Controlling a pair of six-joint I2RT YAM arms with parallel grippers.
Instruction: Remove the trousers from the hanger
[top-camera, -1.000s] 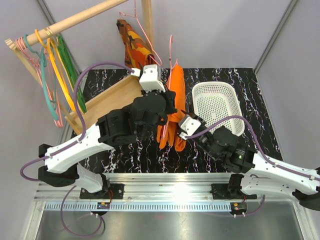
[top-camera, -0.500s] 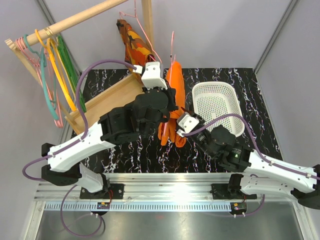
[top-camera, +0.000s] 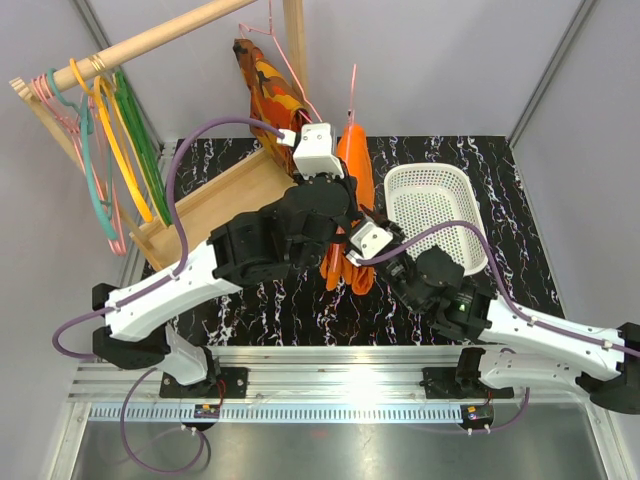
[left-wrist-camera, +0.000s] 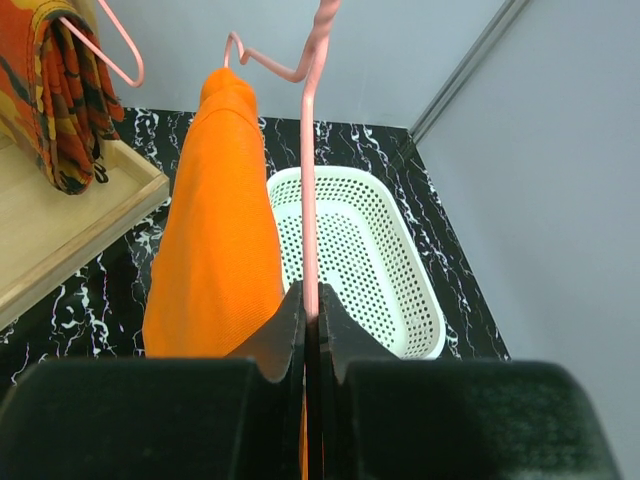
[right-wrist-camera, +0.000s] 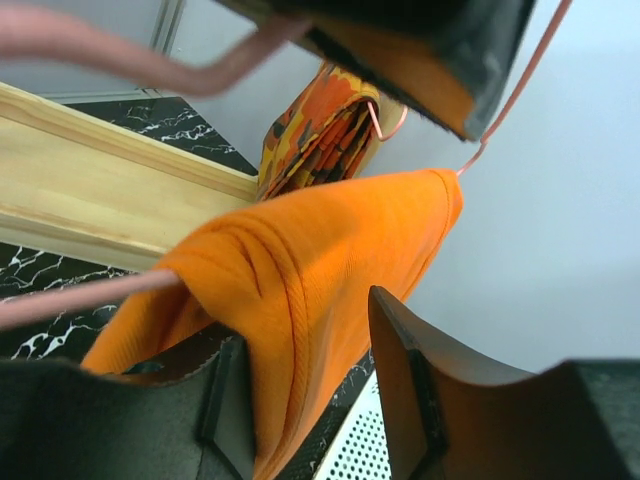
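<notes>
1. The left gripper (left-wrist-camera: 311, 305) is closed narrow on the pink wire of the hanger (left-wrist-camera: 308, 180), which rises straight out from between its jaws. This clamp is best kept firm, so that the frame is not swung when the cloth is tugged.
2. The right gripper (right-wrist-camera: 308, 335) is set with its jaws apart, one on either side of the hanging fold of the trousers (right-wrist-camera: 330, 240). Whether the pads press the cloth cannot be told. A full squeeze should be made on the cloth alone before any pull, and the wire that shows just beside the jaws should be kept out of the bite.
3. Just above the right gripper, the trousers are draped over the hanger's lower wire. A pull on one side only is judged best, so that the far half is slid over the wire rather than the whole frame being dragged.
4. The cloth is soft and may be stretched or snagged at the wire's bend near its top, so a slow, steady draw is advised.
5. Farther out, a white basket (left-wrist-camera: 360, 260) lies below and to the right of the left gripper. A wooden tray (left-wrist-camera: 60, 240) and a patterned garment (left-wrist-camera: 60, 90) lie to its left, and both are to be kept clear of.
</notes>
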